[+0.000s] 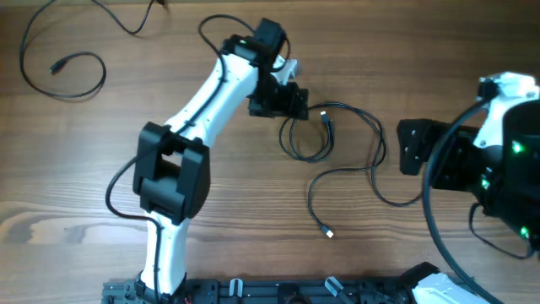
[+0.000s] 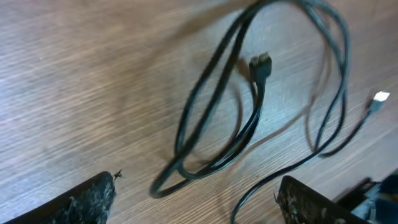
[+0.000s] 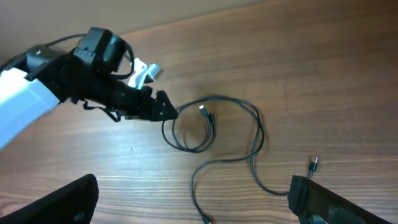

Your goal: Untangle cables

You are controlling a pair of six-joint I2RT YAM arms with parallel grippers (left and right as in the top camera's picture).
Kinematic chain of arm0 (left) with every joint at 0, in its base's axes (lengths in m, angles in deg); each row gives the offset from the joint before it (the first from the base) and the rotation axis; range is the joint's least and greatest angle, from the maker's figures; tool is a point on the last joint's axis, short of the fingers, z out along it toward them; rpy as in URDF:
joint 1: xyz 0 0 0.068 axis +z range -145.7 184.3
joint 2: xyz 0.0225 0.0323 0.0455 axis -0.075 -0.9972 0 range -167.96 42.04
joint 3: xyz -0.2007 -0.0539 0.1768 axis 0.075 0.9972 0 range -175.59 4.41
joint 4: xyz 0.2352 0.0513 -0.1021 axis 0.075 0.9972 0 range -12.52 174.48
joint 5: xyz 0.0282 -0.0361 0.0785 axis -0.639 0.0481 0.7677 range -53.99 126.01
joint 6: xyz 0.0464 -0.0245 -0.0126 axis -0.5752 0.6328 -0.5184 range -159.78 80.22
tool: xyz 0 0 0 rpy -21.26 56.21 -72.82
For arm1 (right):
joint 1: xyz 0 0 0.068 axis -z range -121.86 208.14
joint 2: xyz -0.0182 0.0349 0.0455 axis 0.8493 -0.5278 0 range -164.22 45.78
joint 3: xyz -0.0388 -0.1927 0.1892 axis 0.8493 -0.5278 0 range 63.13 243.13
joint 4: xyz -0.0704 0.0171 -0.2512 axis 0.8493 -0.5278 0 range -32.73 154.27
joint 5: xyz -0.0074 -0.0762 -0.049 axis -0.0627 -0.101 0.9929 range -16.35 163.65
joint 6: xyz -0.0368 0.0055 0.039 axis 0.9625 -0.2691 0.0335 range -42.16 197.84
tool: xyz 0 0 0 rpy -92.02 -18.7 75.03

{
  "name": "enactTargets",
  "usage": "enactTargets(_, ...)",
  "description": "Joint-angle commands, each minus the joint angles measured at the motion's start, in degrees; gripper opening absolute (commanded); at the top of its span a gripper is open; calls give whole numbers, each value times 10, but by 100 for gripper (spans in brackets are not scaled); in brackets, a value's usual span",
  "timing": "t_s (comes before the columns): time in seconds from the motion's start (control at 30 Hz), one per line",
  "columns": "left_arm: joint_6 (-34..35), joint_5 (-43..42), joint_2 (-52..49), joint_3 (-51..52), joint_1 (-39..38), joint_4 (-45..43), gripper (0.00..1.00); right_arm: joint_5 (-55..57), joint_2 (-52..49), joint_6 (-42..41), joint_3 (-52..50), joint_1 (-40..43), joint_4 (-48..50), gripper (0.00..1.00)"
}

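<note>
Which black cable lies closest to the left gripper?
The looped cable in the middle, just beside the left gripper; the other cables lie far off at the top-left.

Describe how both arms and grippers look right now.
Left arm: white links, black joint housings, thin black cable near its base. Right arm: white and black, green lights, thick black cable alongside. The left gripper and right gripper are black.

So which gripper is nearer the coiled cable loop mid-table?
Left. The left gripper is right at the edge of the coiled cable loop, fingers spread; the right gripper sits off to the side, apart from it.
</note>
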Motion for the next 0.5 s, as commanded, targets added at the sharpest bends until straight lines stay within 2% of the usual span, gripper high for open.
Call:
enactTargets(0.0, -9, 63, -4, 2, -25, 12, 80, -9, -1, 12, -37, 2, 2, 100)
enactTargets(0.07, -10, 66, -4, 2, -28, 17, 78, -9, -6, 9, -70, 2, 2, 100)
enactTargets(0.17, -10, 94, -7, 2, -28, 4, 76, -8, -17, -37, -92, 2, 3, 100)
enactTargets(0.2, -9, 93, -12, 2, -28, 0, 68, -9, -23, -37, -92, 2, 4, 100)
enactTargets(0.3, -9, 93, -31, 2, -28, 5, 61, -9, -29, -41, -92, 2, 4, 100)
enactTargets(0.33, -9, 83, -39, 2, -28, 9, 49, -9, -29, -48, -92, 2, 4, 100)
enactTargets(0.37, -9, 73, -44, 2, -28, 11, 45, -9, -29, -48, -92, 2, 4, 100)
enactTargets(0.47, -9, 67, -45, 2, -28, 12, 43, -9, -30, -48, -92, 2, 10, 100)
